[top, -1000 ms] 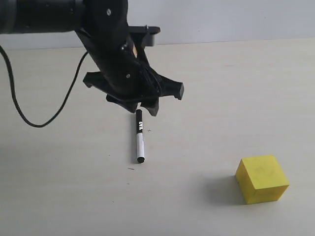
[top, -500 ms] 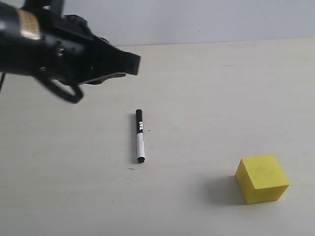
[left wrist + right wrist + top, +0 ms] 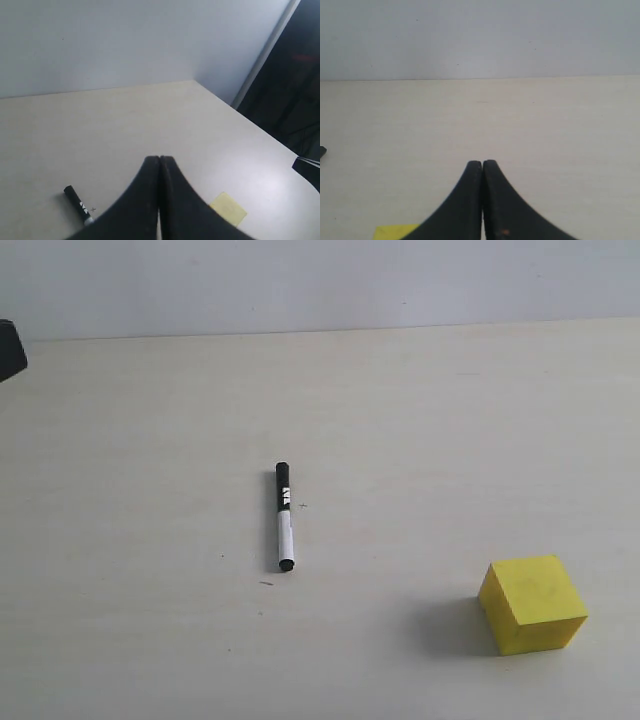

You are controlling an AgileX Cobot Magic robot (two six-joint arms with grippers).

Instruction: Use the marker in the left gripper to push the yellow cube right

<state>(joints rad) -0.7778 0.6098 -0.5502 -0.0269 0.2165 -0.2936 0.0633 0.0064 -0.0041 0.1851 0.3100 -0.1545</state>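
Note:
The marker (image 3: 284, 517) lies flat on the table near the middle, black cap pointing away, white barrel toward the front; nothing holds it. It also shows in the left wrist view as the marker (image 3: 78, 204), off to one side of the fingers. The yellow cube (image 3: 532, 604) sits at the front right, far from the marker, and appears as the cube (image 3: 228, 208) and the cube (image 3: 395, 232). My left gripper (image 3: 159, 159) is shut and empty, raised off the table. My right gripper (image 3: 482, 162) is shut and empty too. In the exterior view only a black scrap of the left arm (image 3: 10, 348) shows.
The pale table (image 3: 420, 420) runs back to a grey wall. In the left wrist view the table edge (image 3: 260, 135) drops off to a dark area beyond it.
The left arm has drawn away to the left, from right above the marker to almost out of the exterior view. Marker and cube lie where they were.

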